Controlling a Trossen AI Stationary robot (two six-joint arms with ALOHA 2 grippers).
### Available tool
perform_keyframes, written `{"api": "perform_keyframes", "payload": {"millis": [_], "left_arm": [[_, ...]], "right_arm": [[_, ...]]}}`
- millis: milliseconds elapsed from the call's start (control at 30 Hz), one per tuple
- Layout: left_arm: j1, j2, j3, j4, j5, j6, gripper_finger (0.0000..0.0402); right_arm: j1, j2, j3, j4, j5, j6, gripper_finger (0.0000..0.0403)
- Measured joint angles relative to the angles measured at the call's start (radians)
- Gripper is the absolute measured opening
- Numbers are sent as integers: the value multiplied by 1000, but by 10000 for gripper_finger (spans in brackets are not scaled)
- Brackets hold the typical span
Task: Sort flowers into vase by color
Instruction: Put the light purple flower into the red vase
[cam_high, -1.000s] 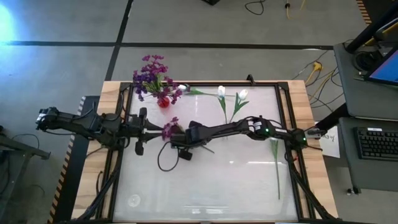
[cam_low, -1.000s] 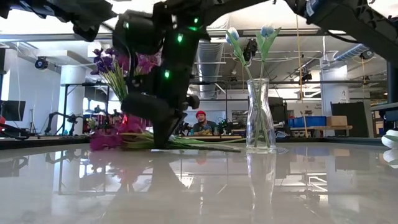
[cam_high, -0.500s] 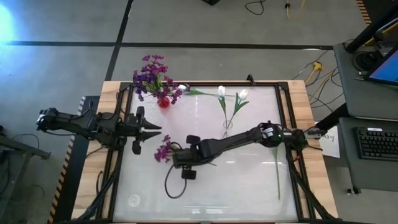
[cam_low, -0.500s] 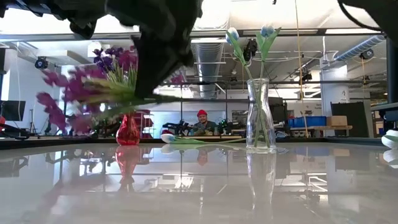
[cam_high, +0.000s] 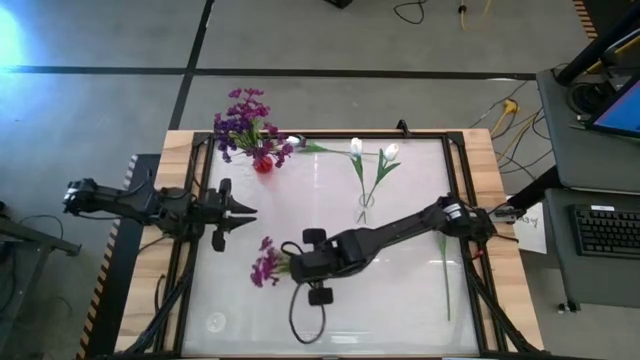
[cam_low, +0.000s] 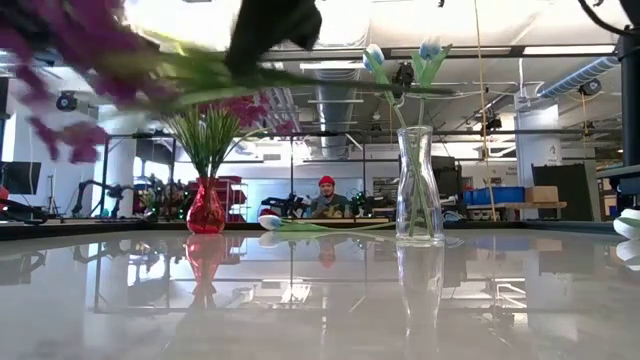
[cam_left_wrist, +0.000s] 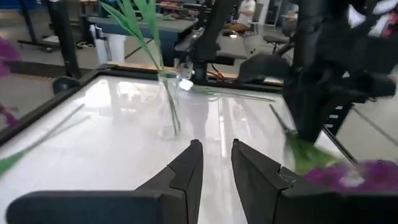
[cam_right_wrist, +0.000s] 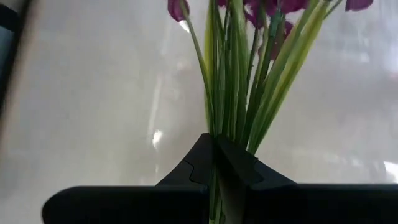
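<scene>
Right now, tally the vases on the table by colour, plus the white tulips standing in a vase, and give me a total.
Red vase: 1
Clear vase: 1
White tulips standing in that one: 2
Total: 4

The right arm stretches from the bench's right edge across to its middle, its tool (cam_high: 292, 262) clamped tight on a bunch of green stalks with purple blossoms (cam_high: 266, 262), raised above the bench. The left arm lies level along the left edge, its tool (cam_high: 243, 210) pointing inward, fingers (cam_left_wrist: 188, 169) a narrow gap apart, gripping nothing.
</scene>
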Motion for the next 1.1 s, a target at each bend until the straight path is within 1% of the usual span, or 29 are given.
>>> {"api": "perform_keyframes", "payload": {"millis": [200,267,400,467,600,700,767,867,1100], "left_arm": [[0,-28,-66,73,85,-24,76],[0,-29,-70,85,100,-30,76],[0,-22,-94,147,101,-22,76],[0,-17,-122,221,101,-20,76],[-1,12,-212,443,110,-21,76],[-1,44,-273,609,122,-22,76],[-1,66,-295,677,123,-22,76],[-1,102,-277,683,122,-22,76],[-1,193,-204,688,122,-2,76]], "right_arm": [[38,-110,-145,222,7,-55,9],[45,-158,-217,310,7,-70,9],[52,-246,-392,556,8,-134,9],[52,-287,-477,710,6,-169,9],[51,-345,-634,1038,7,-259,9],[46,-363,-710,1229,7,-307,9],[38,-370,-738,1315,10,-334,9],[26,-370,-757,1416,43,-351,9],[-8,-342,-764,1452,86,-358,9]]}}
